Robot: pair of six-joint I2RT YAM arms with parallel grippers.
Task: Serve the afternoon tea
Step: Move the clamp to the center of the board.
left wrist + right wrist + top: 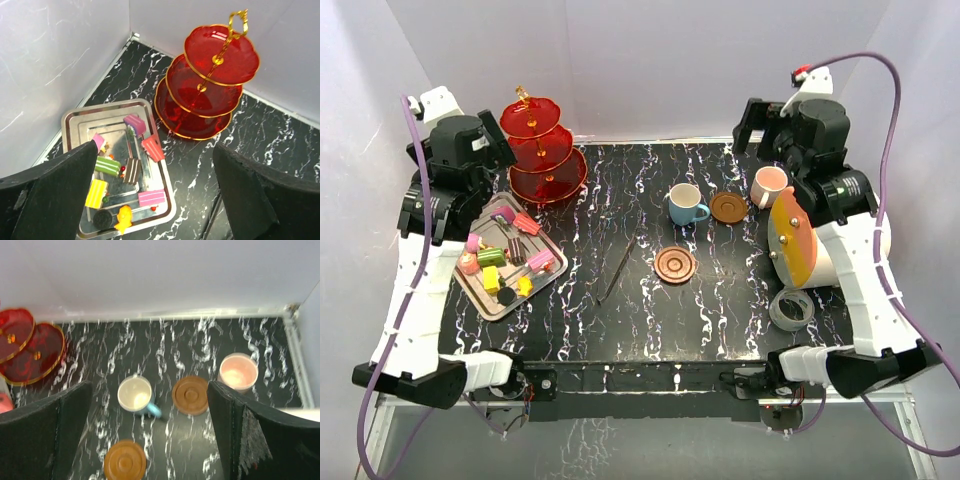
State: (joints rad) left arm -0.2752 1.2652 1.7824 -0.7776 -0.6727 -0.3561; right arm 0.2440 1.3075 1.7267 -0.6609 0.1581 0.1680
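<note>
The translucent red three-tier stand (542, 150) with its gold rod stands at the back left, and its tiers hold nothing in the left wrist view (207, 85). Several small block sweets (505, 258) lie on the silver tray, among them a green one (107, 166) and a pink one (151, 197). The blue cup (685, 204) stands beside one brown saucer (728, 207). The other saucer (675, 265) lies nearer. The pink cup (769, 186) stands at the right. My left gripper (154, 165) hangs open high above the tray's edge. My right gripper (149, 405) hangs open above the blue cup (136, 395) and saucers.
The silver tray (490, 297) lies at the left edge, close to the side wall. A big white cylinder with an orange face (800, 245) and a roll of clear tape (792, 307) sit at the right. A thin dark stick (618, 268) lies mid-table.
</note>
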